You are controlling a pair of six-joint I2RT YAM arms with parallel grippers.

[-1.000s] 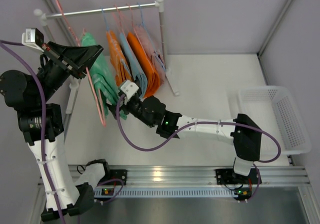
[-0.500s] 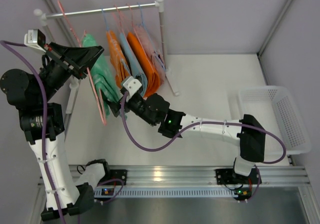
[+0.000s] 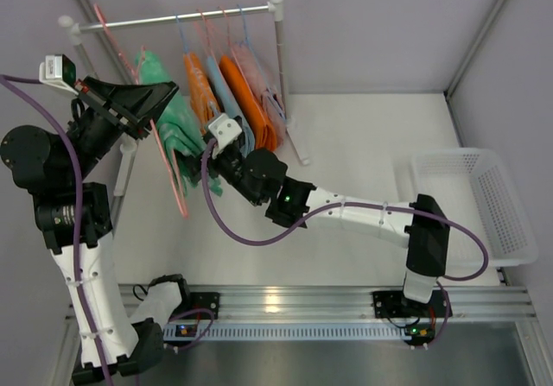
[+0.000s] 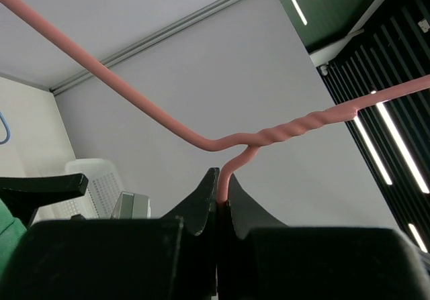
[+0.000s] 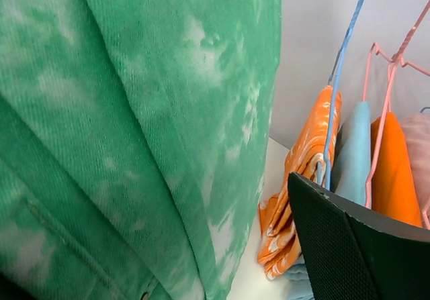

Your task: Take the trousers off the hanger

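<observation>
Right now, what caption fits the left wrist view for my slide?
Left pincer shut on the pink hanger just below its twisted neck.

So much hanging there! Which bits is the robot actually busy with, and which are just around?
In the job: mint-green trousers, pink hanger, left gripper shut on the hanger, right gripper open beside the trousers.
Just around: orange trousers, light blue trousers, white basket, clothes rail.
</observation>
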